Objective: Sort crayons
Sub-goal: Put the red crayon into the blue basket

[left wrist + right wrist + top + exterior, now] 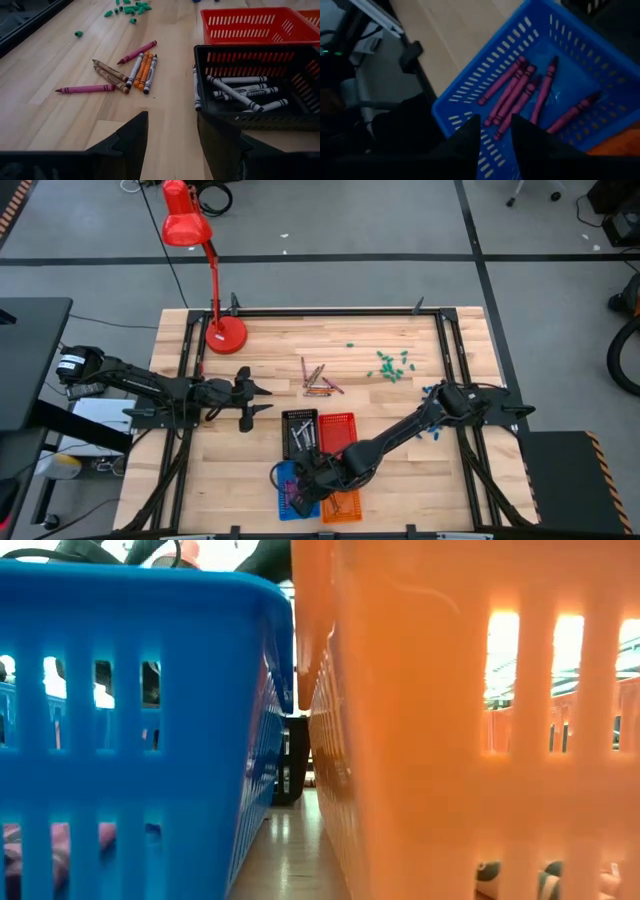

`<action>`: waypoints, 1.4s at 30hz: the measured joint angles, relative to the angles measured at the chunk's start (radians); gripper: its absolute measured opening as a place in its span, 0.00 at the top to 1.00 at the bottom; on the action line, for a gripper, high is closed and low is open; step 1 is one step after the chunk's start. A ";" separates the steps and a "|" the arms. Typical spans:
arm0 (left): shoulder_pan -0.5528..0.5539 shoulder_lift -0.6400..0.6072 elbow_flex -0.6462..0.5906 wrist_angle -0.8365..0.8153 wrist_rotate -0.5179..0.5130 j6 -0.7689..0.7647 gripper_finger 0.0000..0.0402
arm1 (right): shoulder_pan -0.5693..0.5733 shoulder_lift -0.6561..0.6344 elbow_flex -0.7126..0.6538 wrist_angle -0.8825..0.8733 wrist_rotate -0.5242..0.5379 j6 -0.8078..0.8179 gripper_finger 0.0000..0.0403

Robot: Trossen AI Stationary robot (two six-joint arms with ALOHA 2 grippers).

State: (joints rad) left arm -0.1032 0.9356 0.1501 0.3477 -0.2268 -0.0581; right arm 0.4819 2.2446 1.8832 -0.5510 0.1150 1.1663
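The right gripper (492, 125) is hanging over the blue basket (287, 502) at the table's near edge, its fingers parted by a narrow gap and apparently holding nothing (the view there is dim). Several maroon crayons (520, 92) are lying in that basket. The left gripper (172, 135) is waiting at the table's left, jaws open and empty, facing the loose crayons (132, 72) on the wood beside the black basket (210, 55), which is holding pale grey crayons (245, 92).
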 joint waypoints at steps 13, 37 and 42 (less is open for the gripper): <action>0.000 0.000 0.000 0.006 0.000 -0.007 0.54 | -0.232 -0.055 0.000 -0.185 0.154 -0.203 0.73; 0.000 0.000 0.000 0.003 0.000 0.021 0.54 | -0.608 -0.005 -0.005 -0.221 0.098 -0.581 0.70; 0.000 0.000 0.000 -0.002 0.000 0.020 0.54 | -0.617 -0.005 -0.005 -0.436 0.080 -0.540 0.65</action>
State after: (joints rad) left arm -0.1036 0.9356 0.1501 0.3461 -0.2268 -0.0380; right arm -0.1350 2.2392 1.8778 -0.9866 0.1953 0.6262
